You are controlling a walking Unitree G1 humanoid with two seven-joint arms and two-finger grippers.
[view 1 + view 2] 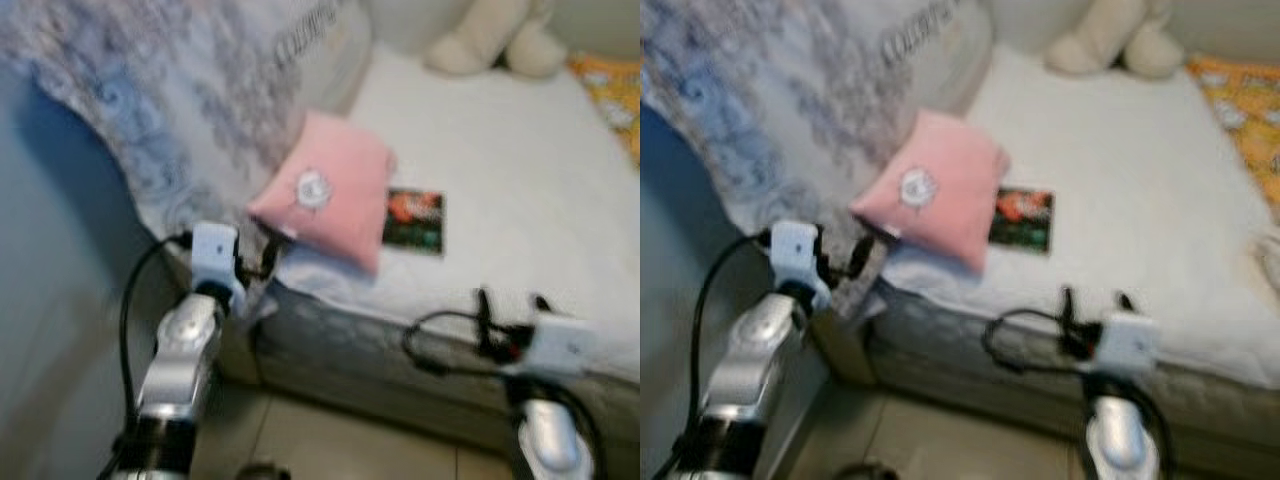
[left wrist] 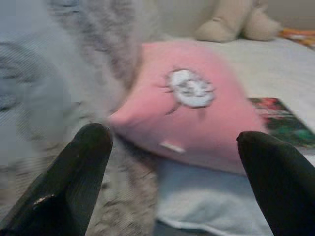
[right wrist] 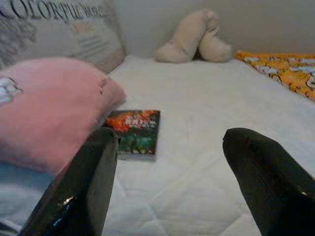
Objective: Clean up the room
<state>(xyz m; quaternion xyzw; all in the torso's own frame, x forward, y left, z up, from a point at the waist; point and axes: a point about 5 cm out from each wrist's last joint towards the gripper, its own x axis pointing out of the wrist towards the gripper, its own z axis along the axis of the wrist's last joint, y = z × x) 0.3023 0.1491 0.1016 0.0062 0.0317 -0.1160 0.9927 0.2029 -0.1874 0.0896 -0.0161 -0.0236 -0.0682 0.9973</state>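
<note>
Blurry frames. Pink pillow (image 1: 328,190) sits near the bed (image 1: 520,170) corner edge, book (image 1: 414,221) just beside it. Left end effector (image 2: 172,177) spread before the pillow; right end effector (image 3: 167,182) spread over open mattress at the front edge.

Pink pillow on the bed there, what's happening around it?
The robot stands at the bed's edge, holding nothing. Its left hand is open, pointed at the pink pillow without touching it. Its right hand is open too, facing the book that lies flat on the white mattress beside the pillow. A beige plush toy sits at the back.
</note>
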